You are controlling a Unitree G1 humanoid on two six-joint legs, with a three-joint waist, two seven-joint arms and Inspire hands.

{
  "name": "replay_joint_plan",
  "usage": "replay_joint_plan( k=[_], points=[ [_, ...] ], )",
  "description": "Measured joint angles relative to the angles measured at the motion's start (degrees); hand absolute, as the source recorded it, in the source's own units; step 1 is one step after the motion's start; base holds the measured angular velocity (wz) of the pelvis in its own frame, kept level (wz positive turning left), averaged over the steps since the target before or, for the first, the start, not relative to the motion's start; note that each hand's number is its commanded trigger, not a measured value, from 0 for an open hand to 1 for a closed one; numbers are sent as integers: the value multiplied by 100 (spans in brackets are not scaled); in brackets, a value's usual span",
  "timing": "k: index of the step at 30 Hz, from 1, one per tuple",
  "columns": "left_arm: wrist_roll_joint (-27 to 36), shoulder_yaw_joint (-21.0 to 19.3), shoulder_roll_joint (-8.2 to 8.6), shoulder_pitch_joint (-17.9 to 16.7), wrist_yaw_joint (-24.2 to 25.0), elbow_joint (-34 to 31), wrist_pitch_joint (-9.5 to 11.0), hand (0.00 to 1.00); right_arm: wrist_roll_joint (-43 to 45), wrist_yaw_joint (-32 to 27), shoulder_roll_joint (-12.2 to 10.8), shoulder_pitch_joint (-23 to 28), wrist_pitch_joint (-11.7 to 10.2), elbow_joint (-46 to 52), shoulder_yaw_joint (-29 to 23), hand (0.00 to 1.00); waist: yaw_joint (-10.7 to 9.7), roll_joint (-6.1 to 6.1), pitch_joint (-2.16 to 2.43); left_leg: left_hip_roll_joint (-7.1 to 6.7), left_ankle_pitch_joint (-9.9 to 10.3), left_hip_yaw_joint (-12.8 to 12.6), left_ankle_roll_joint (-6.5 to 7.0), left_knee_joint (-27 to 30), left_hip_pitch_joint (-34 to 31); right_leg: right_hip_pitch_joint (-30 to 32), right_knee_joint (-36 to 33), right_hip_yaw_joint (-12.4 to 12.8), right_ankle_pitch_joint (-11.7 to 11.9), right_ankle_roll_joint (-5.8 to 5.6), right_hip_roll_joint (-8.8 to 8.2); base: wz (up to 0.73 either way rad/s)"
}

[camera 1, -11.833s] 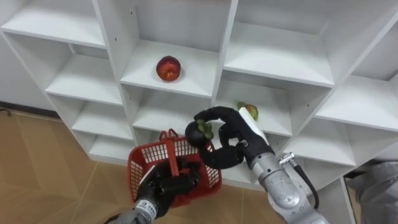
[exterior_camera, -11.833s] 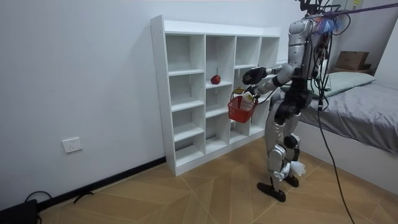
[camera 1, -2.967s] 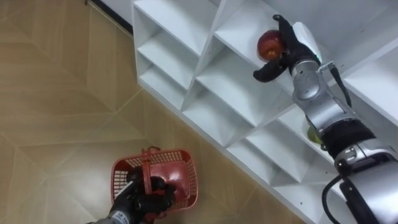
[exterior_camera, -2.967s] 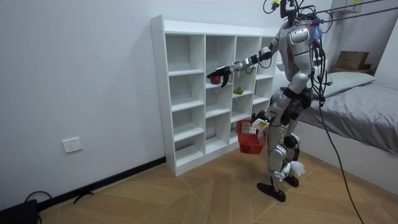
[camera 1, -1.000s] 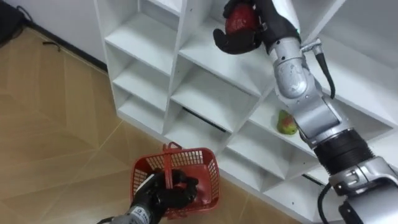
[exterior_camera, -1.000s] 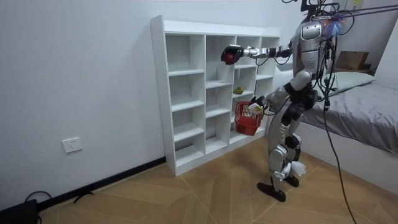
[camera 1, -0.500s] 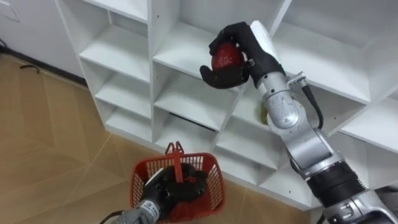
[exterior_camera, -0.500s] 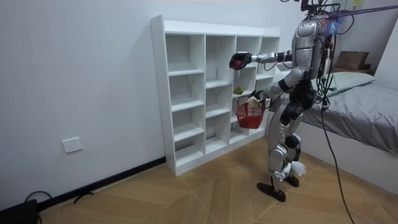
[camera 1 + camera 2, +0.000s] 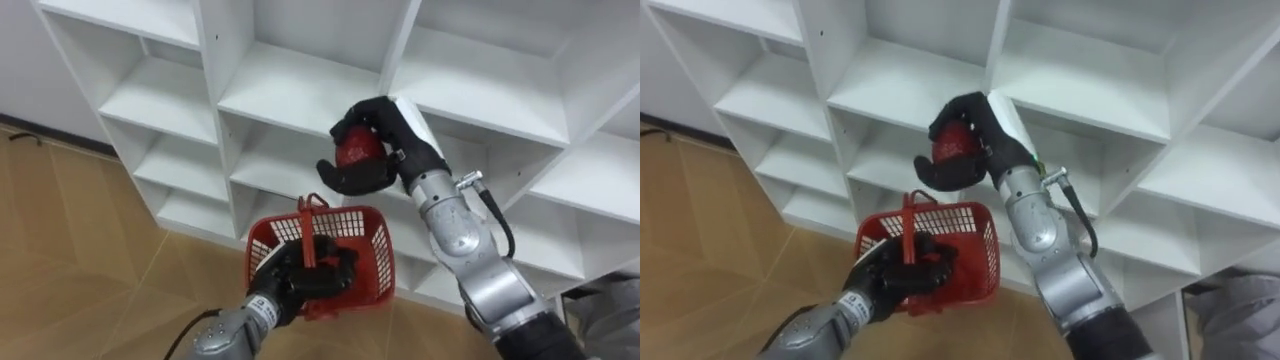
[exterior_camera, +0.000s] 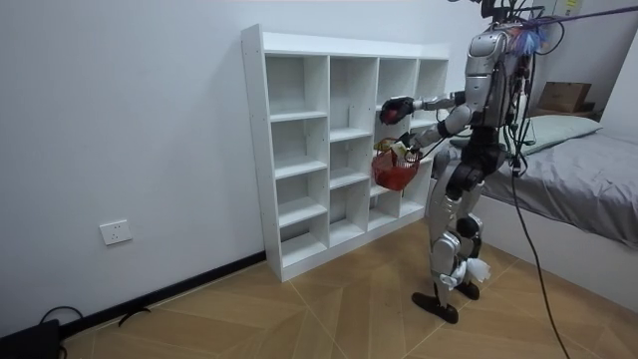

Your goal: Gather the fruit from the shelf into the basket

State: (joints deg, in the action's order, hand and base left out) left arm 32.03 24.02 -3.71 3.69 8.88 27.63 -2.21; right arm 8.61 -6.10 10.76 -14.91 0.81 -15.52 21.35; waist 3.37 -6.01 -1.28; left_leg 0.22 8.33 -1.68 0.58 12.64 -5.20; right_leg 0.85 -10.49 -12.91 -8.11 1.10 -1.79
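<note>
Above basket, right hand (half-hiding fruit).

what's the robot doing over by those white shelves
The robot stands in front of the white shelf unit, gathering fruit. Its right hand is curled around a red fruit and holds it in the air above the red basket. Its left hand grips the basket by the upright handle and holds it up off the floor, close to the shelves. The fruit is not yet in the basket.
</note>
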Motion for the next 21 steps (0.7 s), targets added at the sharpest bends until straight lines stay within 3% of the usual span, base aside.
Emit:
replay_joint_plan(
  k=[6,21],
  points=[
    [157,105,47,40,-90,-168,62,100,-169,-1,-33,150,0,-416,4,100,3,92,9,0,-5,-35,-2,-1,11,1,-2,45,-4,-4,0,-3],
    [283,274,41,40,-114,-229,92,100,-152,-84,-158,150,-1,-485,121,100,-3,41,14,-7,-13,-80,1,-50,45,-26,78,142,-14,-14,9,-1]
  ],
)
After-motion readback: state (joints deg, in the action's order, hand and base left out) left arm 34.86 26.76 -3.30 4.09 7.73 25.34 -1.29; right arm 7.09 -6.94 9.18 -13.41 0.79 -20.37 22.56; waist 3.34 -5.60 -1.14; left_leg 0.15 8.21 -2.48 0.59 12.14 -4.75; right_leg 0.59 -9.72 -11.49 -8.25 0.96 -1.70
